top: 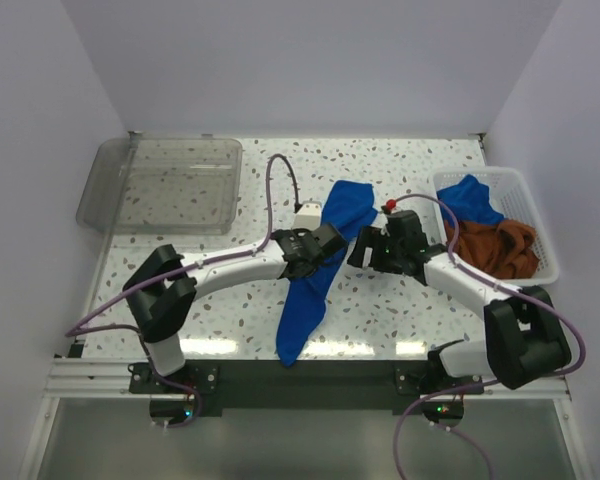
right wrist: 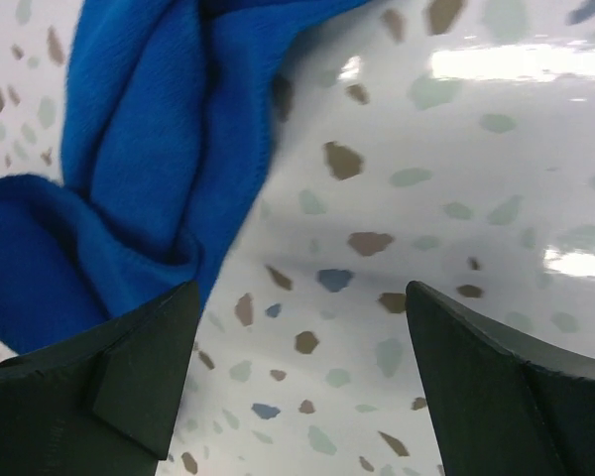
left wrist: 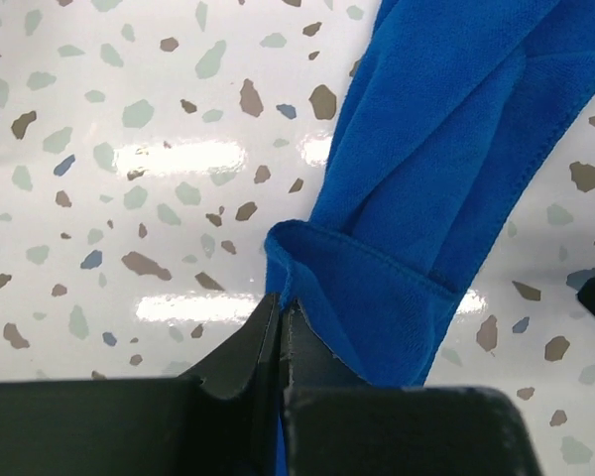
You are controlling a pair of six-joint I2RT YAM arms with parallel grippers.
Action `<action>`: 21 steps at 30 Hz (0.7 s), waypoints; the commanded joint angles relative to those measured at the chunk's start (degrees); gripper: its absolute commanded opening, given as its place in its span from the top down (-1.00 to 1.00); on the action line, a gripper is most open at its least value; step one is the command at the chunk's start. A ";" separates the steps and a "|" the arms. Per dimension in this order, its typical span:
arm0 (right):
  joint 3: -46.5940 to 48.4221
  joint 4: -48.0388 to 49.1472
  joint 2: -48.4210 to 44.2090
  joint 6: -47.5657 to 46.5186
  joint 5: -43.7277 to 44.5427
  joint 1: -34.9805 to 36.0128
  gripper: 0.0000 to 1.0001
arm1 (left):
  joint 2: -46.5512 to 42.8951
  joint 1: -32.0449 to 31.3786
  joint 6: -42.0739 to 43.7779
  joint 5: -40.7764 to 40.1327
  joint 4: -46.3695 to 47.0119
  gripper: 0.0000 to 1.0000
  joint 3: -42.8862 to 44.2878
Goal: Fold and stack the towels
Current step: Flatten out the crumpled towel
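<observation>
One blue towel (top: 302, 310) lies bunched in a long strip across the middle of the table, from the back centre to the front edge. My left gripper (top: 318, 250) sits over its middle. In the left wrist view the left gripper (left wrist: 280, 302) is shut on a folded edge of the blue towel (left wrist: 446, 149). My right gripper (top: 358, 248) is just to the right of the strip. In the right wrist view it (right wrist: 299, 297) stands open over bare table, its left finger beside the blue towel (right wrist: 149, 149). Another blue towel (top: 470, 200) and a rust-brown towel (top: 500, 248) lie in the basket.
A white mesh basket (top: 540, 215) stands at the right edge of the table. At the back left is a clear plastic tray (top: 165, 185). Purple cables loop over both arms. White walls close in the table on three sides.
</observation>
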 commanded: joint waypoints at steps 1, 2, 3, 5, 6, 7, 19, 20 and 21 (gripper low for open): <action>2.56 3.66 0.46 -1.50 -2.14 4.67 -0.75 | -5.04 0.39 -2.23 -2.97 -2.25 1.00 -2.35; 3.09 4.89 0.98 -1.24 -2.32 5.73 -0.73 | -5.92 0.65 -2.40 -3.15 -2.51 1.00 -3.06; 4.48 5.51 2.56 -0.89 -2.32 7.39 -0.70 | -7.93 0.91 -2.32 -3.32 -2.95 1.00 -3.76; 5.90 7.26 4.49 0.08 -1.97 8.54 -0.55 | -10.40 2.14 -2.75 -4.11 -3.92 1.00 -6.48; 7.47 7.71 6.85 0.26 -1.53 9.33 -0.46 | -13.28 2.49 -2.84 -4.47 -4.53 1.00 -7.71; 8.36 7.97 8.27 0.52 -1.44 9.51 -0.31 | -14.88 3.72 -2.93 -4.82 -4.71 1.00 -10.24; 24.96 5.62 26.64 -2.20 0.58 10.22 0.16 | -33.43 12.69 -3.02 -0.60 -3.57 1.00 -30.12; 26.54 2.99 29.00 -2.73 1.45 10.22 0.16 | -33.87 12.95 -3.54 -0.08 -3.66 1.00 -31.00; 29.52 1.49 30.50 -3.60 3.20 10.22 0.16 | -34.66 13.13 -3.89 0.01 -4.18 1.00 -32.75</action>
